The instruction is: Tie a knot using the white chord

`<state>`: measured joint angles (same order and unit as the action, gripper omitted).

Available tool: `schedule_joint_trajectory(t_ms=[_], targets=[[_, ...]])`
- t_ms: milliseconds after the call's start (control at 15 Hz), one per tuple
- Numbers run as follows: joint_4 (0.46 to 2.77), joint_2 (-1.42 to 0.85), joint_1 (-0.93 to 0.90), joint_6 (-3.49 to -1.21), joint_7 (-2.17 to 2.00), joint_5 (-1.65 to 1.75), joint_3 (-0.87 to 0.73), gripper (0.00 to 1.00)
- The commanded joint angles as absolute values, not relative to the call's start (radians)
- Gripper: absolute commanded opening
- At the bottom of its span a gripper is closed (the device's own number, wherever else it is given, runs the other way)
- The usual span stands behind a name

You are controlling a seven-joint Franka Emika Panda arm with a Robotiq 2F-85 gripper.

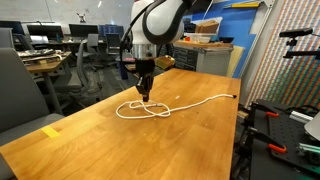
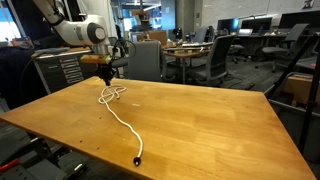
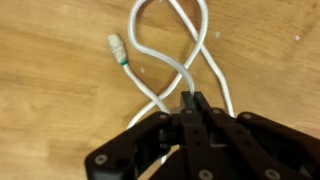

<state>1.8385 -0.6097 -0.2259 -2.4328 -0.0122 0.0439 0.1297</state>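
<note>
Hand (image 3: 190, 101): closed tight, pinching a strand of the white chord (image 3: 150, 88).
Chord loops: on the tabletop (image 3: 50, 120), just ahead of the hand.

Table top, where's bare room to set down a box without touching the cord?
Widest free patch: the table from the white chord's straight run across to the far edge. Also free: the near corner by the yellow patch. Crowded: the loops under the gripper, shut on the chord.

Arm (image 1: 160, 18) downward, hand (image 3: 190, 97) tight on white chord (image 1: 200, 101)
</note>
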Motion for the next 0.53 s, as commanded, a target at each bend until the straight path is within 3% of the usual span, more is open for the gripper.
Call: schedule_joint_trajectory(t_ms=[0, 200, 267, 333, 467], targets=[[1.787, -0.701, -0.12, -2.409, 0.075, -0.13, 0.225, 0.07], [1.769, -0.752, -0.063, -2.413, 0.1, -0.246, 0.264, 0.07], [1.77, -0.757, -0.06, -2.427, 0.098, -0.259, 0.262, 0.32], [1.778, -0.756, -0.066, -2.451, 0.09, -0.254, 0.25, 0.33], [1.817, -0.711, -0.133, -2.524, 0.049, -0.152, 0.17, 0.47]])
